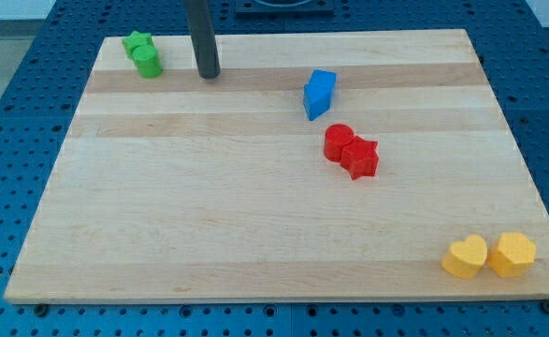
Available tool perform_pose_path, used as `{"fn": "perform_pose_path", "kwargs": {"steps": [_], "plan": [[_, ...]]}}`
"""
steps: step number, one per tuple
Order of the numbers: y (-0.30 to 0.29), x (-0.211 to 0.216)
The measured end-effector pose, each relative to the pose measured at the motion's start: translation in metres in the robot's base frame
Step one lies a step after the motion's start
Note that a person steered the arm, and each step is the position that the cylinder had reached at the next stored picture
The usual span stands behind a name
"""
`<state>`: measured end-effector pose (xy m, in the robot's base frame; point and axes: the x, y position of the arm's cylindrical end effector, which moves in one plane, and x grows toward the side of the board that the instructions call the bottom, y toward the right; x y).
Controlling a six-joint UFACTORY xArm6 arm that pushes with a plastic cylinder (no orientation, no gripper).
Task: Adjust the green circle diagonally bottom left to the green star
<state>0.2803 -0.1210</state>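
Observation:
The green circle (148,62) sits near the board's top left corner, touching the green star (137,43), which lies just above and slightly left of it. My tip (209,74) rests on the board to the right of the green circle, about a block's width away and not touching it. The dark rod rises from it out of the view's top.
A blue block (319,94) lies right of centre near the top. A red circle (339,141) and a red star (360,157) touch each other below it. A yellow heart (466,256) and a yellow hexagon (512,254) sit at the bottom right corner of the wooden board (255,234).

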Motion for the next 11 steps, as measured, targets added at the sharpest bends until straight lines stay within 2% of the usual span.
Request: {"fn": "perform_pose_path", "kwargs": {"steps": [11], "plan": [[-0.091, 0.0]]}}
